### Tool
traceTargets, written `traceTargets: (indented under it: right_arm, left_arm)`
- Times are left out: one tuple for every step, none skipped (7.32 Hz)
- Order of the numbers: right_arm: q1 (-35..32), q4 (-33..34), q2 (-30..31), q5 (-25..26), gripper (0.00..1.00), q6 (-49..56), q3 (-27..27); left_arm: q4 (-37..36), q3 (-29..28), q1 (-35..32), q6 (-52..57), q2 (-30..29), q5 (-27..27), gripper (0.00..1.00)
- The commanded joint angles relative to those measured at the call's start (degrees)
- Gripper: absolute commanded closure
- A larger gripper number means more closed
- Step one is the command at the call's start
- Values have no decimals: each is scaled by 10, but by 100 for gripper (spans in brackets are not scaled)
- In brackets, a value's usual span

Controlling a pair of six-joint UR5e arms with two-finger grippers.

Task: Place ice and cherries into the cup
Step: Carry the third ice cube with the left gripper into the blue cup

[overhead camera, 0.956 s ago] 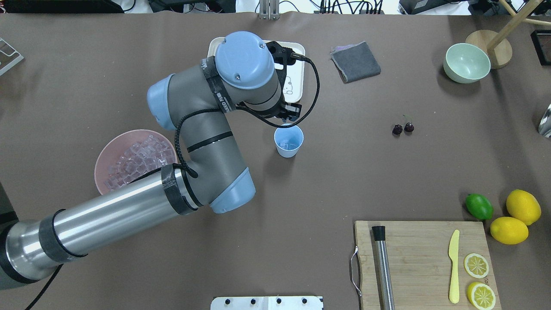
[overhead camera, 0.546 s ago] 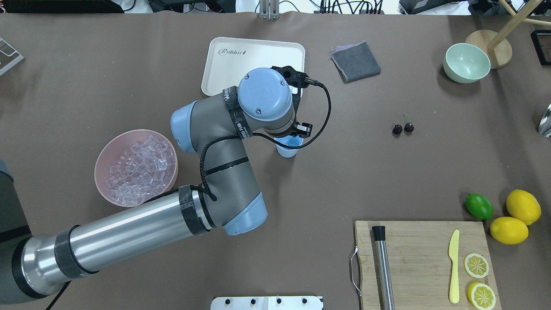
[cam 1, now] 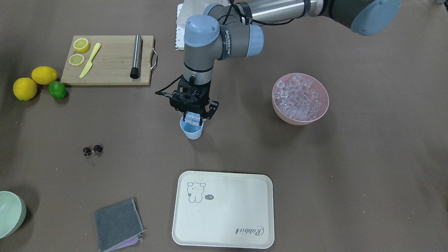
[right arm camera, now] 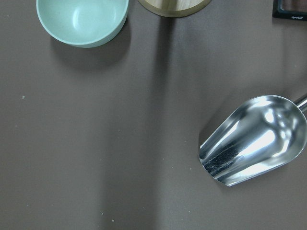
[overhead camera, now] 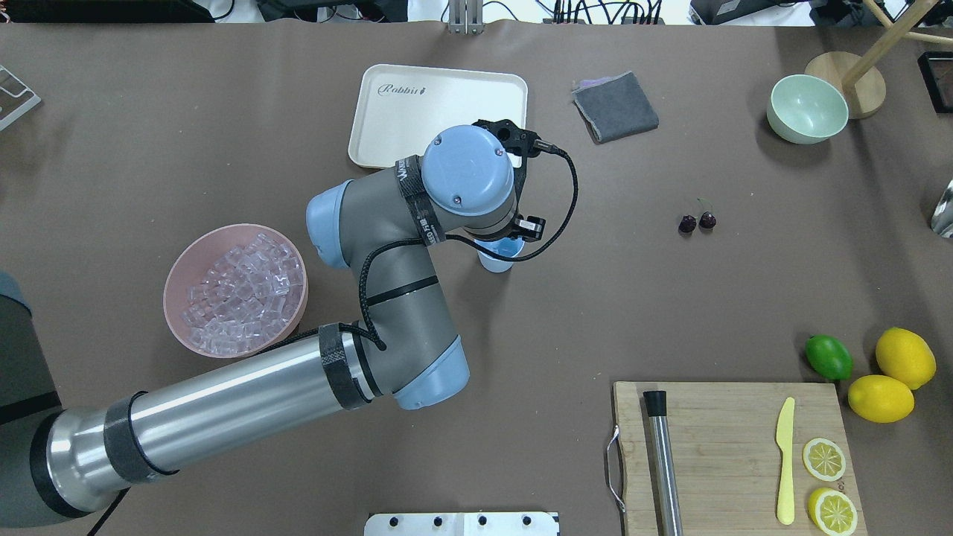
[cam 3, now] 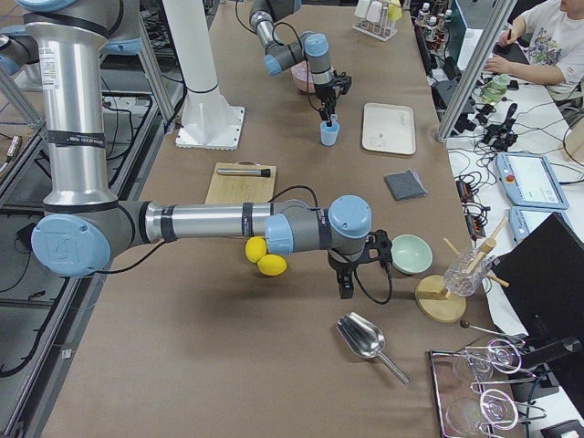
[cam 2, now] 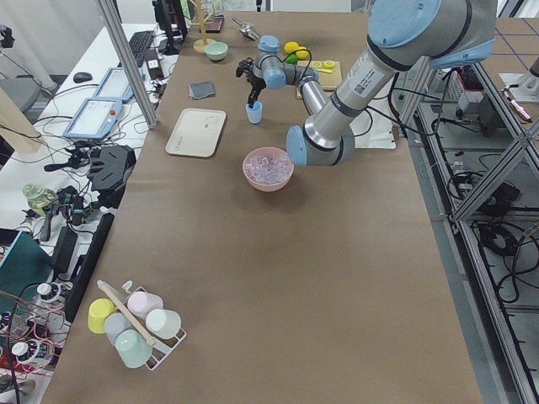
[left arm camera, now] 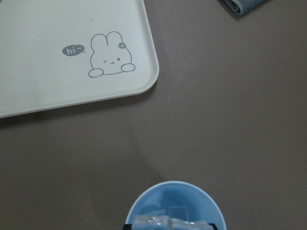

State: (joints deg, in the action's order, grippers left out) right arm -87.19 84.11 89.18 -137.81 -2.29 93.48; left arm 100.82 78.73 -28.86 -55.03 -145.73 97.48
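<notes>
Ice (cam 1: 193, 119): a clear clump pinched between the fingers of the left gripper (cam 1: 194, 117), right over the mouth of the cup (cam 1: 191, 132), mid-table. Wrist view shows a few cubes on the cup floor. Bulk of ice heaped in bowl (cam 1: 301, 120), well apart on robot's left.

Step in hand, by my reading: the drop. Keep centred over the rim, go low so nothing bounces out, part fingers gently. The cup looks light, so avoid nudging it.

Cherries (cam 1: 92, 150) on the table, well apart on the other side, untouched. Right gripper (cam 3: 345, 285) far off near scoop (right arm camera: 254, 141). Cannot tell its finger state.
</notes>
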Motion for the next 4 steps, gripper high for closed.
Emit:
traceTargets:
  right_arm:
    - [0,0,-1,0,0,1,0]
    - [0,0,-2,0,0,4,-1]
    - [0,0,-3,-2,0,4,1]
    - [0,0,-4,-3,0,4,4]
  left_arm:
    - [19,-10,-1,4,0,0,2]
    - [38,-17,-1,3,0,0,2]
    - [38,-17,-1,3,0,0,2]
    - [39,-16,-4,3,0,0,2]
